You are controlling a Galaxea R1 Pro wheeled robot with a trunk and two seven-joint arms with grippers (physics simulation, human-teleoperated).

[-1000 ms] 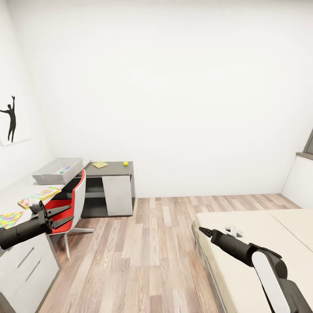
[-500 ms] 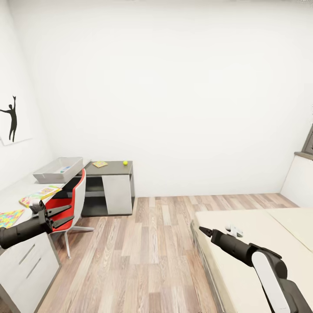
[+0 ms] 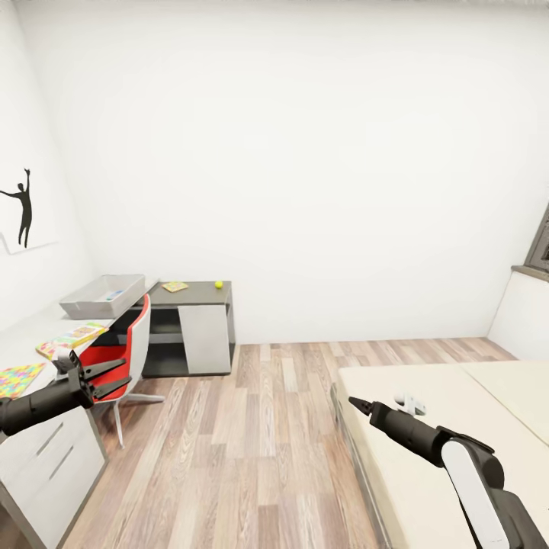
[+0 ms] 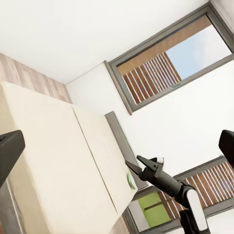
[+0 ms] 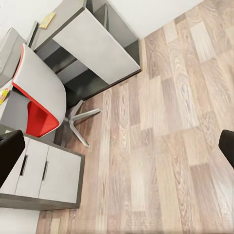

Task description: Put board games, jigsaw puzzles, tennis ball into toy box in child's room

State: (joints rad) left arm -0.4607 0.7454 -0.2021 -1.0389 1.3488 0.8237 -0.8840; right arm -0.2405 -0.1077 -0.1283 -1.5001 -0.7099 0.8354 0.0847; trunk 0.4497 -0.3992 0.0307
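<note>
Left claw (image 3: 107, 377) open and empty, right claw (image 3: 353, 401) state unclear, toy box (image 3: 101, 296) long axis running away along table (image 3: 30, 335).

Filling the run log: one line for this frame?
phase: in transit | left hand: open, empty | right hand: open, empty | toy box: on table | tennis ball: on dark cabinet

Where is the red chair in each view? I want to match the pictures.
Head view: chair at the left, beside the white drawers.
Right wrist view: chair seen from above, next to the drawers.
Left wrist view: faces the bed and window instead.
Shared landmark: the drawers.
</note>
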